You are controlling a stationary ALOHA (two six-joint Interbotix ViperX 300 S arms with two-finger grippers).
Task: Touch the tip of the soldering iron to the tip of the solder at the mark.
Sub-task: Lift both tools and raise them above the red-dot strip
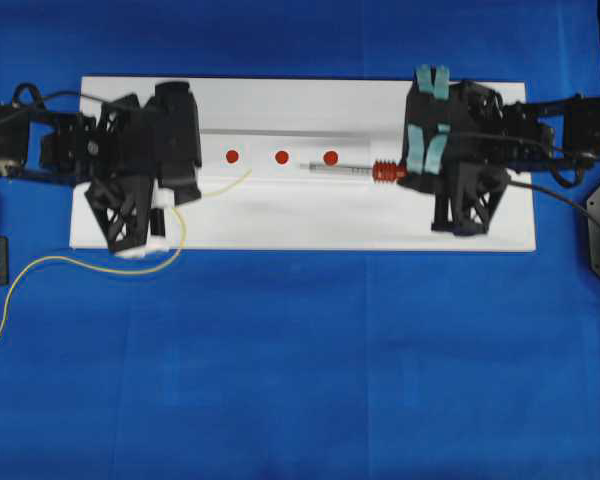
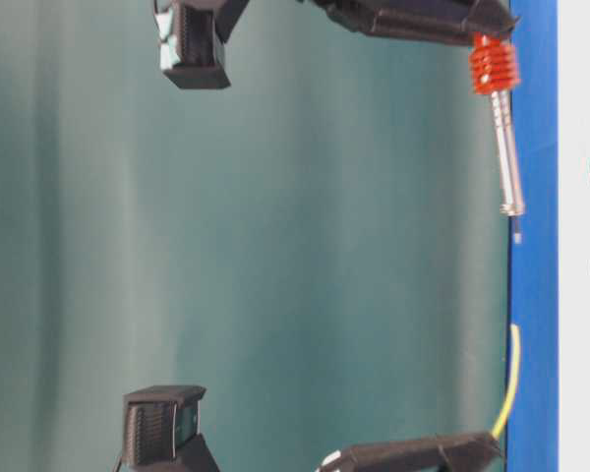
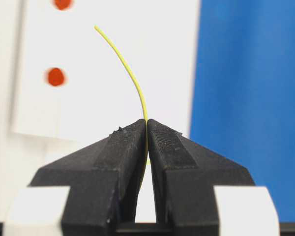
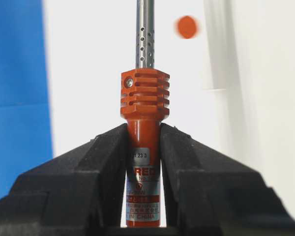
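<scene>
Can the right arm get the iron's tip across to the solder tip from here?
Probably yes. The right gripper holds the soldering iron pointing at the tip of the solder, held up by the left gripper. Only bare white board with red marks lies between.

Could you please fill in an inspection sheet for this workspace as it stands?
Surface: white board on blue cloth, with three red dots in a row.
Job's things: iron lies level, its tip between the middle and right dots; solder curves up from the left fingers, its tip between the left and middle dots. The two tips are apart.
Clutter: nothing seen.
Grippers: left gripper shut on the solder; right gripper shut on the iron's handle.
Cables: solder trails off the board's front edge onto the cloth; black cable at right.
Surroundings: green backdrop.
</scene>
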